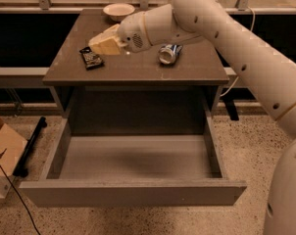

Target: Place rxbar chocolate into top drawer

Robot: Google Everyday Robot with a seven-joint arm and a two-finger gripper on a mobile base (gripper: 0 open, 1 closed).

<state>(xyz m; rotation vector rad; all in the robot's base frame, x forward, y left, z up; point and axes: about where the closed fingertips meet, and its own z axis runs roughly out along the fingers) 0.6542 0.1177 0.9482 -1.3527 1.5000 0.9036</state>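
Observation:
The rxbar chocolate, a small flat black wrapper, lies on the left part of the brown cabinet top. My gripper hovers just to its right and slightly above it, pointing left, with nothing seen in it. The top drawer stands pulled wide open below the cabinet top, and its grey inner floor shows bare.
A crushed blue-and-silver can lies on the cabinet top to the right of my gripper. A white bowl stands at the back edge. A cardboard box and a black bar lie on the floor at the left.

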